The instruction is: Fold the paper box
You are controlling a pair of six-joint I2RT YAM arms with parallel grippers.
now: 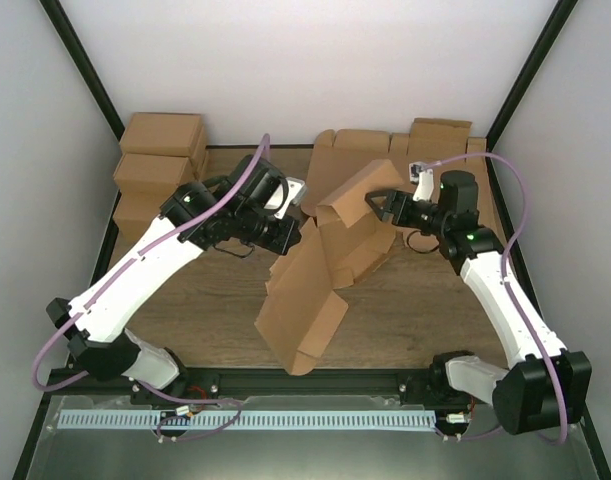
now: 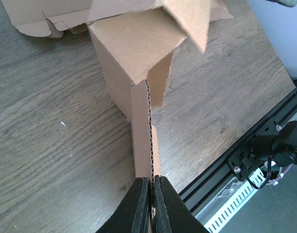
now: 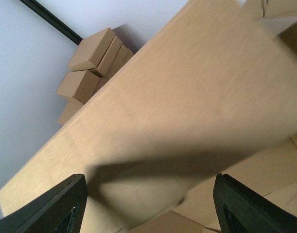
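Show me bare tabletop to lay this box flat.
Bare table lies near-right, between the paper box, the right arm and the front rail; another patch near-left beside the left arm. The back is crowded with folded boxes and blanks.

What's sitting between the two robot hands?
The half-folded paper box, seen in the top view; the left hand pinches its edge, the right hand is open.

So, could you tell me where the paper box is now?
In the top view the paper box stands half-raised at centre, between the left gripper, which pinches its left edge, and the open right gripper by its upper right panel.
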